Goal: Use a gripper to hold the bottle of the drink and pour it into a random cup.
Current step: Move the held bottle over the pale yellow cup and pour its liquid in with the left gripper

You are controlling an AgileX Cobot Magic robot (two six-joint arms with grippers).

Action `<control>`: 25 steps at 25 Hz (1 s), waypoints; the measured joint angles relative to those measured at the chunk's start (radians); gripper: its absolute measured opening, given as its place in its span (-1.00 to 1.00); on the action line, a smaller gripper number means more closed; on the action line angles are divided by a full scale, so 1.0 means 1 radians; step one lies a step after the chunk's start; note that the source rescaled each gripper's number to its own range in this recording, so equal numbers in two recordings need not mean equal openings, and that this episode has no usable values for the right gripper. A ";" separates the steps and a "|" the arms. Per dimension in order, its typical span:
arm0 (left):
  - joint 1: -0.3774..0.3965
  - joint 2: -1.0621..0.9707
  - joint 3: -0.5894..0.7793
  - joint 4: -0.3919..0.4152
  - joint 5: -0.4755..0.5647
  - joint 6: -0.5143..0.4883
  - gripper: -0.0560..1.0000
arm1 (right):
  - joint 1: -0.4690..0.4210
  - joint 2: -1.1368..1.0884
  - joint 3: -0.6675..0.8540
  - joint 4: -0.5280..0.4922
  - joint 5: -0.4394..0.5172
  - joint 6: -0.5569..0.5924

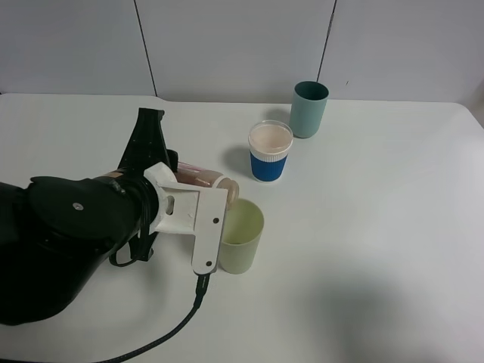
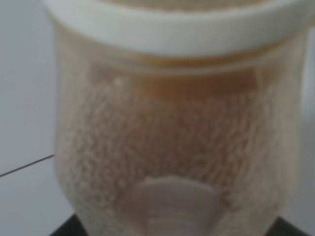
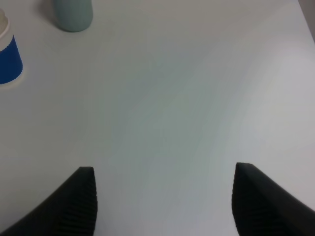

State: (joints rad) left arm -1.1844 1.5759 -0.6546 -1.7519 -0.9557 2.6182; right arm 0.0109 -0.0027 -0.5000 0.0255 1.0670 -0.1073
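Observation:
My left gripper (image 1: 185,189) is shut on the bottle (image 1: 203,178), which lies tipped on its side with its neck over the rim of the pale yellow-green cup (image 1: 242,236). A white finger plate (image 1: 198,223) reaches down beside that cup. The left wrist view is filled by the bottle (image 2: 172,147), blurred, with foamy brown drink (image 2: 192,86) inside. No stream of drink can be made out. My right gripper (image 3: 165,168) shows only in the right wrist view, open over bare table, its dark fingers (image 3: 74,206) spread wide.
A blue-and-white paper cup (image 1: 270,155) stands behind the yellow-green cup, and a taller teal cup (image 1: 309,110) stands further back right. Both also show in the right wrist view, the paper cup (image 3: 7,59) and the teal cup (image 3: 74,12). A black cable (image 1: 174,329) trails to the table's front edge.

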 joint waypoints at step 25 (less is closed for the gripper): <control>0.000 0.000 -0.001 0.000 -0.033 0.042 -0.87 | 0.000 0.000 0.000 0.000 0.000 0.000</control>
State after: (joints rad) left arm -1.1844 1.5759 -0.6555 -1.7519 -0.9889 2.6600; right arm 0.0109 -0.0027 -0.5000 0.0255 1.0670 -0.1073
